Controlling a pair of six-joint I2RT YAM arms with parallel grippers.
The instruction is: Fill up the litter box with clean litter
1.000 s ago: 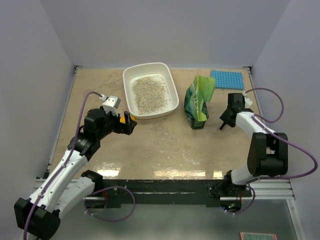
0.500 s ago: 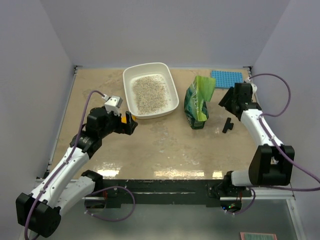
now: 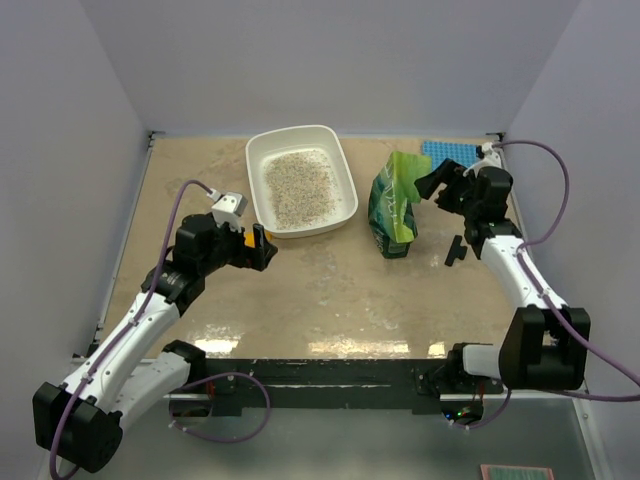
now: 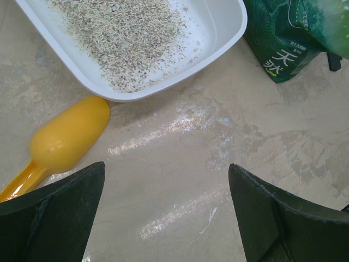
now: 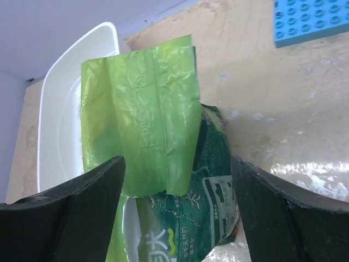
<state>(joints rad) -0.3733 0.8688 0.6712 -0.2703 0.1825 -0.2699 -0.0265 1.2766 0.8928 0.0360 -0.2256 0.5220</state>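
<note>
The white litter box (image 3: 345,180) stands at the back centre with a layer of clean litter (image 3: 298,187) on its floor. In the left wrist view its rim (image 4: 163,90) and the clean litter (image 4: 125,38) fill the top. My left gripper (image 3: 262,247) hovers open over bare table near the box's front left corner, next to an orange-yellow scoop (image 4: 65,136). My left gripper (image 4: 166,166) holds nothing. My right gripper (image 3: 432,183) is open beside the top of the upright green bag (image 3: 395,205). The bag (image 5: 163,136) lies straight ahead of my right gripper (image 5: 178,159).
A blue studded mat (image 3: 455,152) lies at the back right corner, also in the right wrist view (image 5: 311,19). A small black clip-like piece (image 3: 456,249) rests on the table right of the bag. Grey walls close in the table on three sides.
My right gripper has opened, left the small black piece on the table, and swung up and left to the bag's top. The left arm has barely moved.
</note>
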